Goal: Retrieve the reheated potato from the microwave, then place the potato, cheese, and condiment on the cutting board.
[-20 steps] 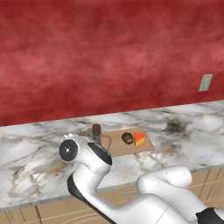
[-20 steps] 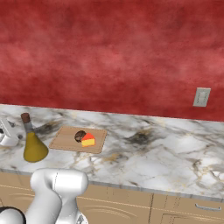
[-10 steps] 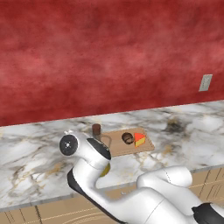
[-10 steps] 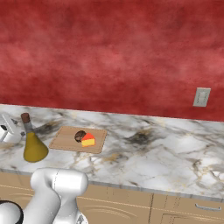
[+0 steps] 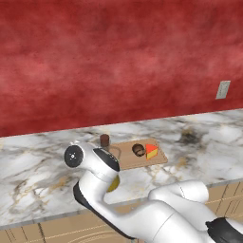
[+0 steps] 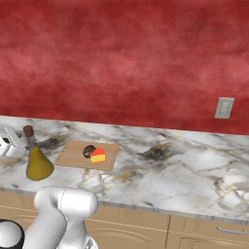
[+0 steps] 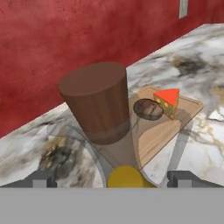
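Standing on the marble counter [image 6: 160, 175], the condiment bottle [image 6: 38, 163] sat just off the left short end of the cutting board [image 6: 73, 154], at about nine o'clock from it in the right base view, not on the wood. The gripper [image 7: 113, 177] hung right at the bottle's neck with its jaws spread wide, one dark fingertip [image 7: 41, 178] on each side of the glass and no contact visible; it gripped nothing. In the hand view the brown cork stopper [image 7: 97, 101] loomed close between the tips, with the yellow liquid just beneath. The potato [image 6: 89, 151] lay on the board near its middle, and the cheese wedge [image 6: 98, 155] was just beside it at three o'clock, seemingly touching. From the left base view the arm's white elbow covered most of the bottle, leaving the cork visible at the board's left end. A wall outlet [image 6: 224, 108] was set in the red wall at two o'clock from the board
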### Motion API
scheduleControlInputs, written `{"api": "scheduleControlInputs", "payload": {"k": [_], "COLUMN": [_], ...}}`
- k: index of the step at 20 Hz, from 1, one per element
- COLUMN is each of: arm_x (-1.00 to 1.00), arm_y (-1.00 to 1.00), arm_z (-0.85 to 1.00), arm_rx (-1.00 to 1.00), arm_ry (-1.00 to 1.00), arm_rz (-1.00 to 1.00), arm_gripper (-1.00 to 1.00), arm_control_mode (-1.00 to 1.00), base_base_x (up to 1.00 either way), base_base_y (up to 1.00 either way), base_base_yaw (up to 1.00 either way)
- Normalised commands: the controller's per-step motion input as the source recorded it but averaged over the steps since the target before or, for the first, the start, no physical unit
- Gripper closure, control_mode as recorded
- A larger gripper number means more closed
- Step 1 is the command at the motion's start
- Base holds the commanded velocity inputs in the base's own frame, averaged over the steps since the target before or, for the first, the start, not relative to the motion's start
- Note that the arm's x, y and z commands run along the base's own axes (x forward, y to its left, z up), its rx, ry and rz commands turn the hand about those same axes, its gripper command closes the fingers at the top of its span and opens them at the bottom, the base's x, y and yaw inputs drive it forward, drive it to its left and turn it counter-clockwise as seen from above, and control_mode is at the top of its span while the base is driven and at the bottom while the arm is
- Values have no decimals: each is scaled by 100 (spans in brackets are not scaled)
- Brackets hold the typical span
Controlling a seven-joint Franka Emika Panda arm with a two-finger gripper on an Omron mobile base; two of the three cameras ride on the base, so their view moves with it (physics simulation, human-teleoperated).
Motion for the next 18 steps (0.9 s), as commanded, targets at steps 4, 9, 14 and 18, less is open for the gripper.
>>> {"api": "scheduleControlInputs", "payload": {"k": [4, 9, 14, 18], "arm_x": [9, 3, 1, 8], "arm_y": [-9, -3, -1, 0], "arm_z": [-4, -10, -11, -10], "arm_rx": [-8, -7, -6, -4], "arm_ry": [0, 1, 0, 0], "arm_rz": [0, 0, 0, 0], "arm_gripper": [-100, -100, -100, -100], "arm_control_mode": [-100, -100, -100, -100], "base_base_x": [0, 0, 0, 0], "base_base_y": [0, 0, 0, 0], "base_base_yaw": [0, 0, 0, 0]}}
